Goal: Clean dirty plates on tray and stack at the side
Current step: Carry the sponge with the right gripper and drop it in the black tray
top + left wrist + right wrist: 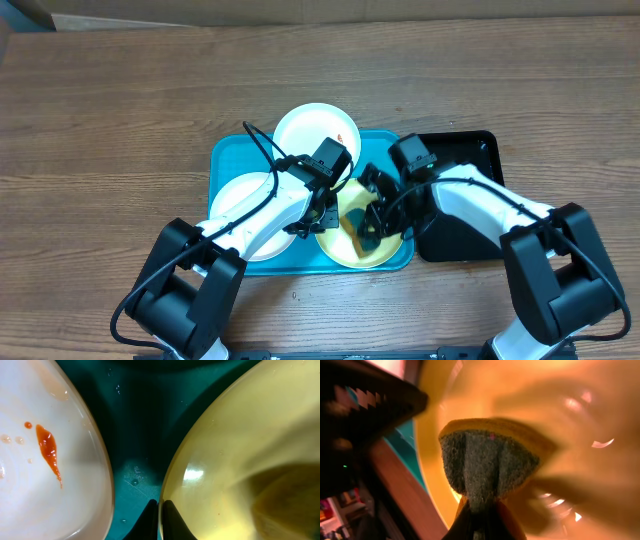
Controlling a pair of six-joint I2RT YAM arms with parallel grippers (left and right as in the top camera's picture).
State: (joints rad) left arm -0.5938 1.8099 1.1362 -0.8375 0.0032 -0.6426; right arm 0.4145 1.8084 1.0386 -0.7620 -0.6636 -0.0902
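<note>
My left claw is pinched on the rim of the yellow plate, which spreads to its right. A smeared white plate lies to its left on the blue tray. My right claw grips a folded sponge, pressed against that plate just ahead.

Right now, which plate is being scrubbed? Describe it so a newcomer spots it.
Find the turquoise tray mid-table, beside a black tray. Of the three plates on it, go to the one in the corner nearest the robot, on the black tray's side. That yellow plate is the only coloured one, beside two white plates, with a sponge on it.
</note>
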